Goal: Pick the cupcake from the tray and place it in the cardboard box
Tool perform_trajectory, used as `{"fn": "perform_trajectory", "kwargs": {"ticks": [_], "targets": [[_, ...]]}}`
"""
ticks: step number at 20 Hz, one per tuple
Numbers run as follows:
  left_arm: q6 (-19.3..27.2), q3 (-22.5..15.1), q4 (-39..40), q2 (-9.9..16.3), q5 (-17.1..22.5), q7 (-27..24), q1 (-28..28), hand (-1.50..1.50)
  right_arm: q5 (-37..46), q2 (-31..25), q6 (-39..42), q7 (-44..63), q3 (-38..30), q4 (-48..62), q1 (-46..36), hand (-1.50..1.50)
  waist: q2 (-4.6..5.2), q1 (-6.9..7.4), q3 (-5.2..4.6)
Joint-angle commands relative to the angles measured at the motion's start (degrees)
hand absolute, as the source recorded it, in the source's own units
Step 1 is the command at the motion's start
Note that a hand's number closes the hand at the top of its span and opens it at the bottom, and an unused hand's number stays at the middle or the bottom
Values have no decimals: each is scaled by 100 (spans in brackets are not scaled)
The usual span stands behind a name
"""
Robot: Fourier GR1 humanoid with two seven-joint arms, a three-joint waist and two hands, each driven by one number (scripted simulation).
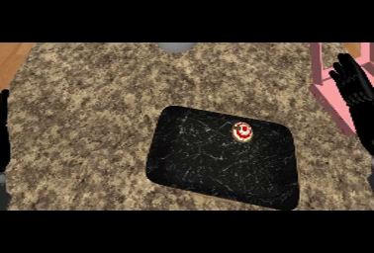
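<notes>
A small cupcake (242, 132) with red and white icing sits on the black tray (211, 163), near the tray's far right corner. At the right edge stands a pink box (326, 94), only partly in view. My right hand (355, 91) is open, fingers up, in front of that box and to the right of the tray. My left hand (4, 128) shows as a thin black strip at the left edge, far from the tray.
The speckled granite counter (87, 108) surrounds the tray. A grey round object (175, 47) peeks in at the top edge. Wooden floor (13, 54) shows past the counter's far left corner.
</notes>
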Motion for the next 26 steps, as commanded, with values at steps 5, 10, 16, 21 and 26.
{"fn": "perform_trajectory", "kwargs": {"ticks": [5,10,16,21,26], "targets": [[-1145,-1528,-39,44,-401,359,-311,0,1037,1314,-2022,1032,648,424,379,-150,-60,-312,77],[-1407,-1860,-39,-78,-342,496,-342,0,3014,198,-2393,988,1161,1072,943,-150,-2,-531,-3],[-1478,-2408,-74,-390,-532,783,-622,0,5321,108,-2997,2219,2108,1011,917,-150,-152,-315,18],[-1643,-2365,87,-360,-449,863,-699,0,6556,288,-1903,4100,2526,324,536,-150,-193,-212,9],[-1533,-2485,22,-505,-562,922,-670,0,6716,924,-175,5846,3104,-906,343,-150,-228,-117,32]]}}
